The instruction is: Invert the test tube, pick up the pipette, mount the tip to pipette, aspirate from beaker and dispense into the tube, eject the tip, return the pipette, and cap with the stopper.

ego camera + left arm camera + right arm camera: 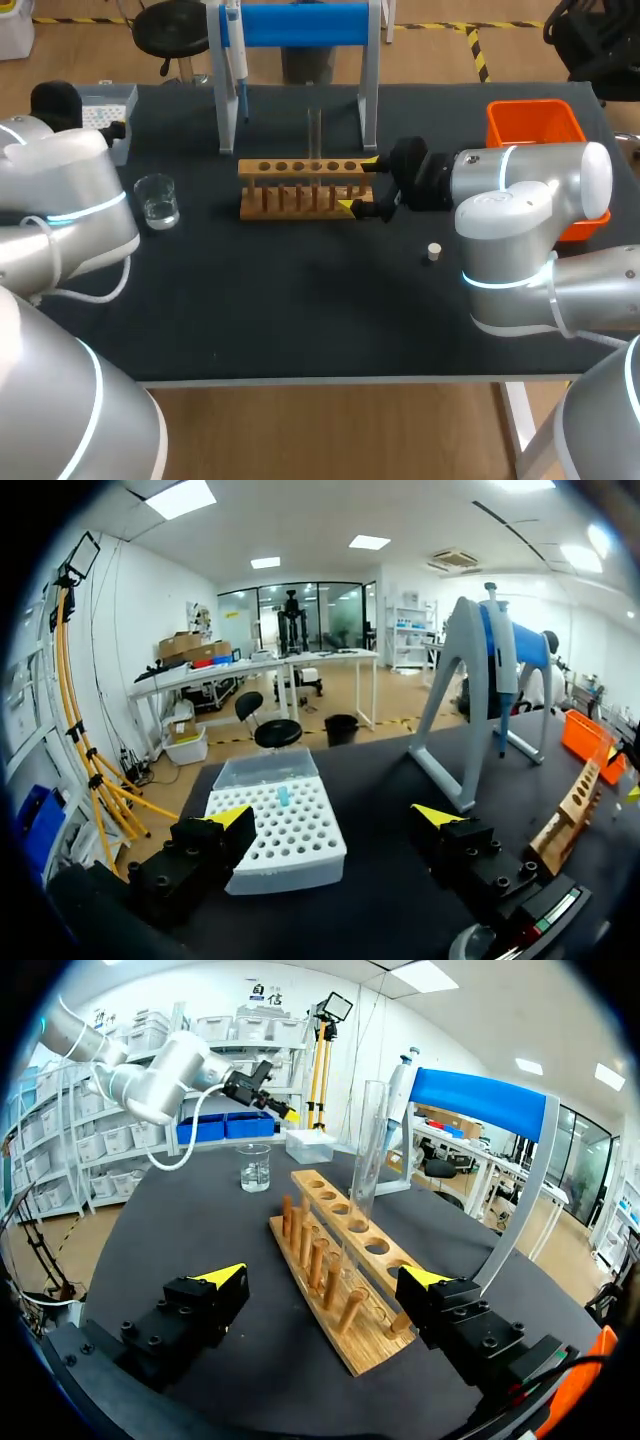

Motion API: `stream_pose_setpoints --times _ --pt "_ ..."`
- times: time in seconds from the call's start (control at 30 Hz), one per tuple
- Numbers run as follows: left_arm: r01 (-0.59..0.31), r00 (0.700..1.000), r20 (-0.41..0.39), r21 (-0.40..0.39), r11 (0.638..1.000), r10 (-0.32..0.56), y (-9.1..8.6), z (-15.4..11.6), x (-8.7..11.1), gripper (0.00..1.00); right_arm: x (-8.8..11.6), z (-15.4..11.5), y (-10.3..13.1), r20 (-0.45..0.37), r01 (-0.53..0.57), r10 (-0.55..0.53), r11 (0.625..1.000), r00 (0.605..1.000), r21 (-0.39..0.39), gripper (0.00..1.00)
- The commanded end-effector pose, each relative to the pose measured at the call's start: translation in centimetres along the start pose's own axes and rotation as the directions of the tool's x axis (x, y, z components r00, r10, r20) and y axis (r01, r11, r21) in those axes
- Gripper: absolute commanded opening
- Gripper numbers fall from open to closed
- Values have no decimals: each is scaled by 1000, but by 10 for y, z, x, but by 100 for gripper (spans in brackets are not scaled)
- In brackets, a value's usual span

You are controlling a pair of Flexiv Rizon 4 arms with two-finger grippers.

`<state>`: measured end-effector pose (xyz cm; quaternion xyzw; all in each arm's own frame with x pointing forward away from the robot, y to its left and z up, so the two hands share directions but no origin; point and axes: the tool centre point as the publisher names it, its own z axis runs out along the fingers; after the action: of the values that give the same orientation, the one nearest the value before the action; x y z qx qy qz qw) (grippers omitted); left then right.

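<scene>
Dark tabletop (300, 300) spreads beneath us. Our left gripper (333, 816) hangs with jaws released, the tip box (285, 830) just ahead of them. Our right gripper (325, 1276) is likewise released at the wooden rack (340, 1345) end, the test tube (368, 1150) upright ahead.

The table (300, 320) is dark and stands on a light brown wood floor (330, 430). A black stool (170, 28) sits behind it. The walls (150, 610) are white. Bright flat lights (180, 497) shine on the ceiling. A long white desk (250, 670) stands far back, near glass walls (330, 605).
</scene>
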<state>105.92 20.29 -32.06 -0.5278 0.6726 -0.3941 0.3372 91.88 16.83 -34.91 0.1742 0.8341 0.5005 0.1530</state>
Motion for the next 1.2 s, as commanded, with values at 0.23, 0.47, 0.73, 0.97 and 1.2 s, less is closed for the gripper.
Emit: stream_pose_setpoints --times 0.23,0.47,0.73,0.97,1.2 --pt "-1 1000 -19 -34 999 1 0 10 -10 100 0 0 0 0 0 0 1000 1000 1 100" --pt "2 1000 4 -40 999 -2 3 5 -14 100 0 0 0 0 0 0 1000 1000 1 100" --pt "-1 1000 9 -40 999 1 2 3 -13 100 0 0 0 0 0 0 1000 1000 1 100" --pt "-1 1000 9 -40 999 1 2 3 -13 100 0 0 0 0 0 0 1000 1000 1 100" --pt "-1 1000 9 -40 999 1 2 3 -13 100 0 0 0 0 0 0 1000 1000 1 100"
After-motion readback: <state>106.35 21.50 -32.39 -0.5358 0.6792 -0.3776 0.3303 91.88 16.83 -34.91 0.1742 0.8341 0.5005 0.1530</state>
